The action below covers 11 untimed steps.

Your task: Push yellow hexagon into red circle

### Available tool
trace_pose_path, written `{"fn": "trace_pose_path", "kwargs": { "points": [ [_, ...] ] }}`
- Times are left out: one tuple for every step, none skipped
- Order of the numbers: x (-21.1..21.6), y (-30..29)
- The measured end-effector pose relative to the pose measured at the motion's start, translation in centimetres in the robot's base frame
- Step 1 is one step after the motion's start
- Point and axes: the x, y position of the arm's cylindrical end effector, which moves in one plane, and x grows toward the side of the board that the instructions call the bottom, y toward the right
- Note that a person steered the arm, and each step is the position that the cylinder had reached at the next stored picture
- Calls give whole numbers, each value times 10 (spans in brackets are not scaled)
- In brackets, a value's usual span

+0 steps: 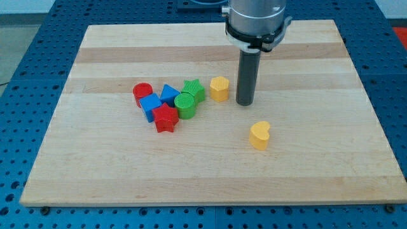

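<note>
Right now my tip (pixel 245 102), a bare rod holding nothing, sits just right of the yellow hexagon (pixel 219 88), with the red circle (pixel 142 93) farther left beyond the cluster.

My tip (pixel 245 102) beside yellow hexagon (pixel 219 88)

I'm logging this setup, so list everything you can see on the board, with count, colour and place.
red circle: 1, red, left end of cluster
blue cube: 1, blue, beside red circle
blue triangle: 1, blue, cluster top
red star: 1, red, cluster bottom
green cylinder: 1, green, cluster right
green star: 1, green, cluster upper right
yellow hexagon: 1, yellow, right of cluster
yellow heart: 1, yellow, lower right, alone
wooden board: 1, tan, on blue perforated table
my tip: 1, dark, just right of yellow hexagon
</note>
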Motion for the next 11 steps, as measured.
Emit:
{"fn": "trace_pose_path", "kwargs": {
  "points": [
    [-6, -10],
    [-31, -28],
    [-58, -48],
    [-59, -46],
    [-48, -33],
    [-56, -57],
    [-67, -94],
    [-67, -102],
    [-79, -88],
    [-108, -110],
    [-93, -132]
  ]
}}
